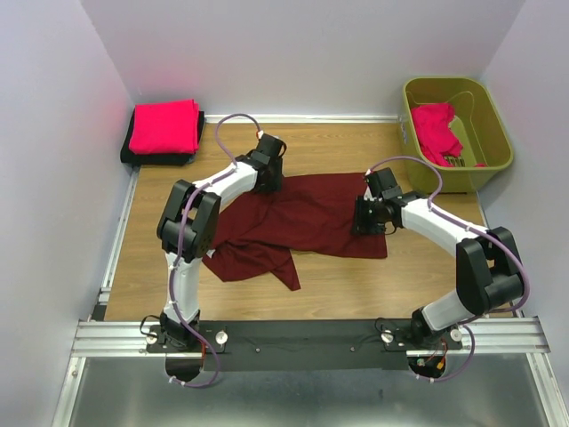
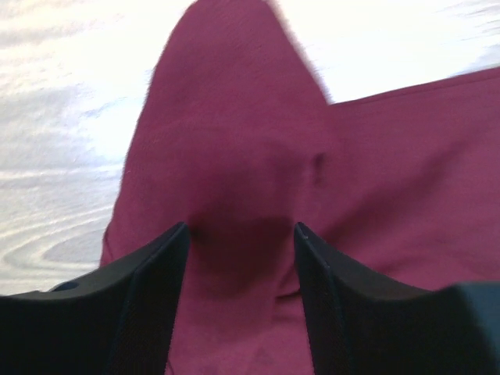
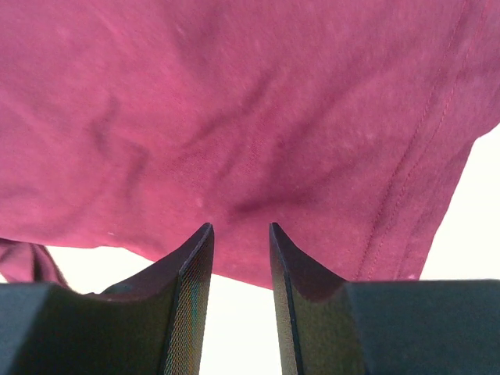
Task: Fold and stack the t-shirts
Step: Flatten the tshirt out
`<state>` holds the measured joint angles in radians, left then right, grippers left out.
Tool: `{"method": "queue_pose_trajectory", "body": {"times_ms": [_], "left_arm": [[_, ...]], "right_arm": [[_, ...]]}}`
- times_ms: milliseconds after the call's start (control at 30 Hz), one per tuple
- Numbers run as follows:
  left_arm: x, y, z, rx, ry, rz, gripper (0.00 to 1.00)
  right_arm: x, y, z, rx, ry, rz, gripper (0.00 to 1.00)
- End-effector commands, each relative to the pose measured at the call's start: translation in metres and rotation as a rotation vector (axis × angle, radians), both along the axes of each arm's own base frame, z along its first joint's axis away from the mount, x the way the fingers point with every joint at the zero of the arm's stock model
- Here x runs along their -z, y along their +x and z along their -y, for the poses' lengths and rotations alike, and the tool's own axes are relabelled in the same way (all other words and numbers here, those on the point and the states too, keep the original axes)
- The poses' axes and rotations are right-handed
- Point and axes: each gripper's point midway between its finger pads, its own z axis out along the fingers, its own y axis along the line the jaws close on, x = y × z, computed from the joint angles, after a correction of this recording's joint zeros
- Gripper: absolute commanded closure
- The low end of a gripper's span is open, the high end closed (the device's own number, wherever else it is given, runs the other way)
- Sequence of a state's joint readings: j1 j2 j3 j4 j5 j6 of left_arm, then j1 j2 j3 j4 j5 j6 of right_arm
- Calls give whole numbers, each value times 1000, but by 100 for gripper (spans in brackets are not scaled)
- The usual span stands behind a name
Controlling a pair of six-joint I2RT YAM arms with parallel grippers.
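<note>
1. The left claw (image 2: 242,230) is standing spread, its fingers straddling a raised ridge of the maroon shirt (image 1: 307,218) without pinching it.
2. The right claw (image 3: 241,228) is showing only a narrow gap, its tips at that shirt's hem. Whether it is pinching cloth cannot be told.
3. The maroon shirt is lying rumpled and unfolded mid-table (image 1: 338,142), with the left claw at its 11 o'clock edge and the right claw at its 3 o'clock side. Its folding seems to be only beginning.
4. At the table's 10 o'clock corner the folded red shirt (image 1: 164,124) is sitting on the black shirt (image 1: 160,160), so two look done.
5. At 2 o'clock the green bin (image 1: 487,133) is holding the crumpled red shirt (image 1: 434,129), which is waiting its turn.
6. The bin's walls are hiding whether more shirts are lying beneath it. The black shirt is showing only its edges, and glare is washing out the table in both wrist views.
</note>
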<state>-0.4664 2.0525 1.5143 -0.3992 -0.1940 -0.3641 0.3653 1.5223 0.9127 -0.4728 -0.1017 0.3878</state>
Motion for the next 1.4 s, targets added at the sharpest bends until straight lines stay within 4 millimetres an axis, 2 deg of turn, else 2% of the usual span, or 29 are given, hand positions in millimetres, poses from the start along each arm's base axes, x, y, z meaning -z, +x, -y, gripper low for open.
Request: {"method": "queue_pose_trajectory", "body": {"times_ms": [0,100,233,267,300,333,500,533,600,633,867,967,1033,1100,1133,1200,1233,1300,1333,1367], "left_arm": [[10,0,-15,-43,80,-14,40],[18,0,-16,-39,90,-26,47],[21,-1,-18,-45,98,-32,77],[15,0,-18,-48,99,-22,91],[11,2,-21,-56,102,-14,98],[1,5,-24,-66,99,8,100],[-35,17,-58,-128,85,53,100],[-45,22,-76,-155,86,68,100],[-53,25,-93,-178,87,78,100],[-58,29,-112,-203,85,81,100],[-76,38,-166,-279,91,105,100],[-85,47,-185,-322,99,125,100],[-90,52,-204,-381,130,146,100],[-92,60,-217,-422,145,155,100],[-89,64,-223,-446,159,154,99],[-100,71,-230,-477,172,184,90],[-104,73,-237,-507,191,197,77],[-112,74,-242,-540,195,220,59],[-121,71,-247,-574,190,241,42],[-116,65,-251,-587,193,232,34]], "right_arm": [[10,-9,3,-17,-9,-12,58],[16,-14,5,-13,-15,-23,58],[21,-18,10,0,-35,-32,58],[22,-18,12,8,-47,-30,58],[26,-22,15,16,-56,-43,58],[28,-23,17,29,-61,-47,58],[44,-40,26,66,-90,-104,58],[49,-45,29,83,-101,-123,59],[54,-51,32,97,-110,-147,59],[56,-54,33,112,-109,-159,59],[71,-71,41,165,-125,-243,59],[70,-72,46,182,-132,-242,59],[68,-73,49,195,-133,-244,59],[63,-70,58,232,-150,-225,59],[59,-69,59,243,-147,-211,59],[54,-65,67,274,-157,-192,59],[53,-64,69,285,-159,-184,59],[45,-58,74,300,-173,-152,59],[42,-57,75,293,-182,-146,59],[40,-56,76,292,-189,-140,59]]}}
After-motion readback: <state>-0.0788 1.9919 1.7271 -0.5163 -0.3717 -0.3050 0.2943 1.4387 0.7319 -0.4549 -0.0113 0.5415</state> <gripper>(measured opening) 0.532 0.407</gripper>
